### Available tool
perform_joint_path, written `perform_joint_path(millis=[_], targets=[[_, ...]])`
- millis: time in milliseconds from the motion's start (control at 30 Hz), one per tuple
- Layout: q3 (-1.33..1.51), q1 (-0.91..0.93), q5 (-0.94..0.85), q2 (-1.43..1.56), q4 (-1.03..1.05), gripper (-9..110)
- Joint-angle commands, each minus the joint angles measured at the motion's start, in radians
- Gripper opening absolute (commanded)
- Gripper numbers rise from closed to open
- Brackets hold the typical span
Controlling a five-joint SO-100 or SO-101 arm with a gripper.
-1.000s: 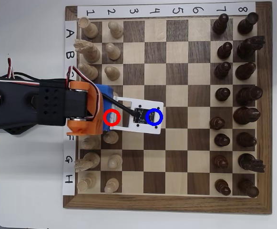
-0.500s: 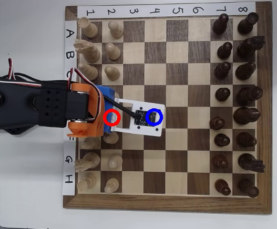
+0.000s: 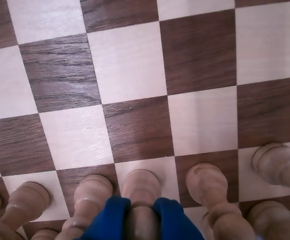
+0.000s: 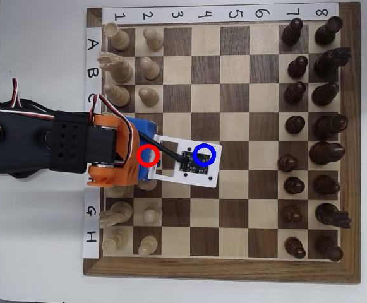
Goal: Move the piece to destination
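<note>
**Pawn between the blue fingertips, low over the pale pawn row**

Pawn (image 3: 141, 187) sits at the bottom centre of my wrist view, its round base just above the two blue fingertips (image 3: 170, 220) of the gripper (image 3: 141, 220). The tips stand narrow, one on each side of the pawn's stem, and they look to be touching it, so I read the jaws as clamped on it. More pale pieces line the near edge on both sides: one pawn (image 3: 91, 194) just left of it, another (image 3: 207, 181) to the right, and a further one (image 3: 279, 164) at the far right. Beyond them the chessboard (image 3: 130, 65) shows bare light and dark squares up to the top of the frame.

From overhead, the black arm (image 4: 38, 148) reaches in from the left edge, and its orange wrist (image 4: 110, 158) covers the board's left columns around rows D to F. I cannot see the pawn itself here; the arm and the white camera mount (image 4: 183, 167) hide it. A red ring (image 4: 148, 155) is drawn over column 2, right beside the orange wrist. The blue ring (image 4: 204, 154) marks a spot two columns to the right, on column 4, over the mount's far end. Dark pieces (image 4: 316, 151) stand along the right side, well apart from the arm.
</note>
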Motion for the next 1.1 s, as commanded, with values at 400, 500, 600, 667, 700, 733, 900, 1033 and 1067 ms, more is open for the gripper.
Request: perform_joint_path(millis=[400,500,600,667,700,733,900,1033,1067], targets=[[-0.049,0.018,-0.049,0.167,0.123,0],[-0.077,0.014,-0.049,0.202,0.175,0],[-0.104,0.012,-0.049,0.227,0.206,0],[-0.126,0.011,-0.049,0.236,0.218,0],[-0.135,0.009,-0.048,0.239,0.221,0],[-0.141,0.008,-0.046,0.241,0.224,0],[-0.181,0.006,-0.028,0.247,0.232,0],[-0.222,0.008,0.015,0.258,0.21,0],[-0.23,0.008,0.029,0.261,0.196,0]])
